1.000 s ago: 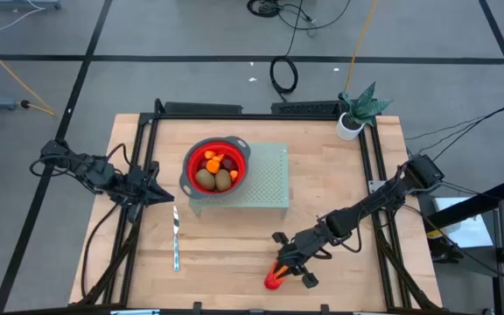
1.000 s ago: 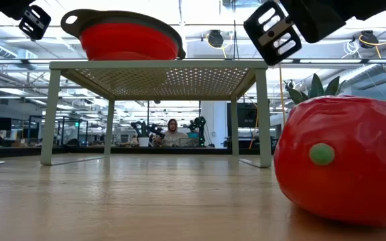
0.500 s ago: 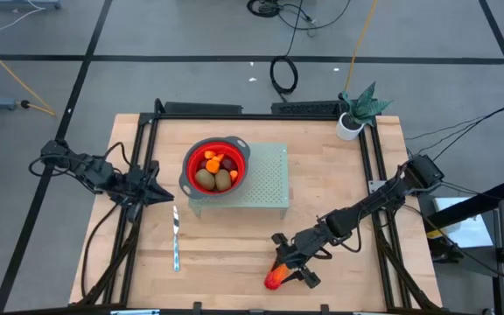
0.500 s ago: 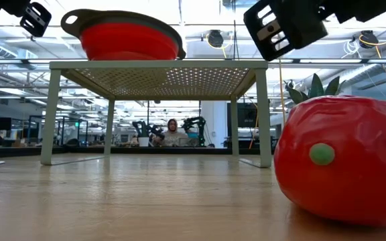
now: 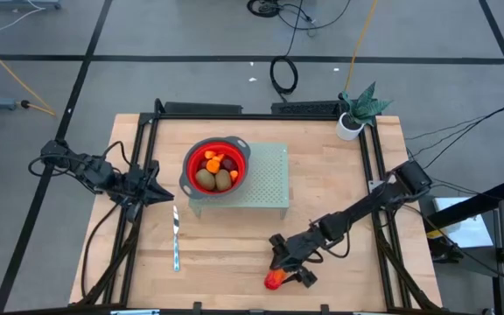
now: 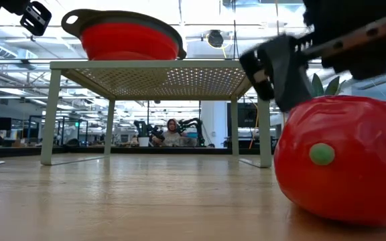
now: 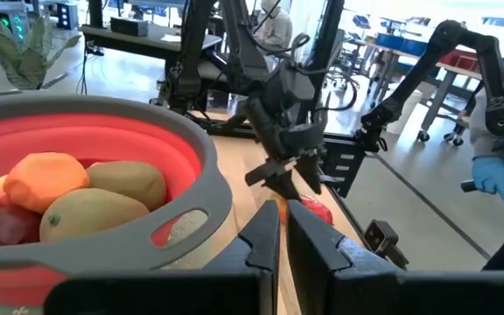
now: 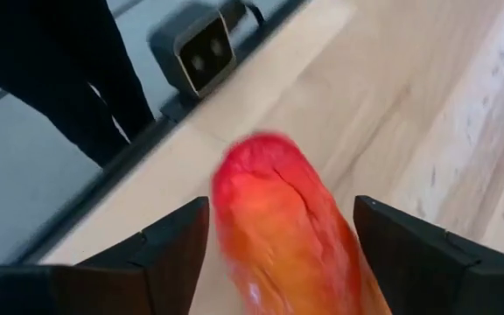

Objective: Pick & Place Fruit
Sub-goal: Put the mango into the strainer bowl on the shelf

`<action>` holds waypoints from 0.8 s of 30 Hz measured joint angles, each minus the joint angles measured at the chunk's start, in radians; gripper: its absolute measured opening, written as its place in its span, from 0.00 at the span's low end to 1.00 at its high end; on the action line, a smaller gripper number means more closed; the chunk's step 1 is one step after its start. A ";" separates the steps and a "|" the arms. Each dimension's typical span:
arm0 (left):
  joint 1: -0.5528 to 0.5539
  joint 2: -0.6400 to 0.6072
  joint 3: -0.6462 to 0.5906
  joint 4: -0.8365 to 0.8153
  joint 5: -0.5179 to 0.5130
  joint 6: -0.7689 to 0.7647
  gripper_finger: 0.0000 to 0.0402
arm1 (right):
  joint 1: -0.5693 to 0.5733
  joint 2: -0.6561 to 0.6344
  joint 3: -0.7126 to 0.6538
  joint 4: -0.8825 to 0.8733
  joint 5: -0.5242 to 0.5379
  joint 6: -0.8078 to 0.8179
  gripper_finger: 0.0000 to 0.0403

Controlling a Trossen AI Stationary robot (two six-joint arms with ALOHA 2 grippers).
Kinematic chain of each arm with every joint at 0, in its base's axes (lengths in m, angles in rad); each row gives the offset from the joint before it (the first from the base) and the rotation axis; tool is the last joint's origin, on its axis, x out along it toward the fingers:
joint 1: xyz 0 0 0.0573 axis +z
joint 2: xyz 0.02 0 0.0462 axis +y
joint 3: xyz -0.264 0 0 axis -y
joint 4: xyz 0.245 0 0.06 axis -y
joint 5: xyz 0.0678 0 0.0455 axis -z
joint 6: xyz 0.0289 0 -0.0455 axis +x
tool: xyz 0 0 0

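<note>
table [image 5: 322, 184]: wooden | on it: green mesh rack [image 5: 269, 179], knife [image 5: 176, 238], red-orange fruit [image 5: 276, 279], potted plant [image 5: 353, 114]

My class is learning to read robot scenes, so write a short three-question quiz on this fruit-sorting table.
1. True or false: the red bowl sits on the green perforated rack.
2. Which claw is at the elongated red-orange fruit near the table's front edge? A) left claw B) right claw C) neither
3. Fill in: the slim silver ____ lies on the wooden table in front of the left claw.

Key: 1. true. 2. B: the right claw straddles it with fingers open, one on each side, as the right wrist view shows. 3. knife.
</note>
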 joint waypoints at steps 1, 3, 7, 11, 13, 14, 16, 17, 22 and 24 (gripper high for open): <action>0.000 0.000 0.000 0.000 0.000 0.000 0.05 | -0.001 0.007 0.000 -0.006 0.001 0.000 0.69; 0.000 0.000 0.000 0.000 -0.002 0.000 0.05 | -0.002 0.021 0.000 -0.011 0.002 -0.004 0.71; 0.000 0.000 0.000 0.000 -0.017 0.000 0.05 | -0.002 0.031 0.000 -0.035 0.005 -0.034 0.73; 0.000 0.000 0.000 0.000 -0.018 0.008 0.05 | -0.007 0.061 0.000 -0.048 0.030 -0.033 0.75; 0.000 0.000 0.000 0.000 -0.018 0.008 0.05 | -0.009 0.072 0.000 -0.048 0.029 -0.026 0.76; 0.000 0.000 0.000 0.000 -0.018 0.008 0.05 | -0.009 0.078 0.000 -0.043 0.030 -0.024 0.76; 0.000 0.000 0.000 0.000 -0.018 0.008 0.05 | -0.008 0.090 0.001 -0.044 0.028 -0.028 0.75; 0.000 0.000 0.000 0.000 -0.018 0.008 0.05 | -0.007 0.091 -0.001 -0.042 0.030 -0.033 0.75; 0.000 0.000 0.000 0.000 -0.018 0.009 0.05 | -0.008 0.090 0.000 -0.024 0.030 -0.027 0.71; 0.000 0.000 0.000 0.000 -0.018 0.010 0.05 | -0.008 0.090 0.000 -0.021 0.029 -0.024 0.69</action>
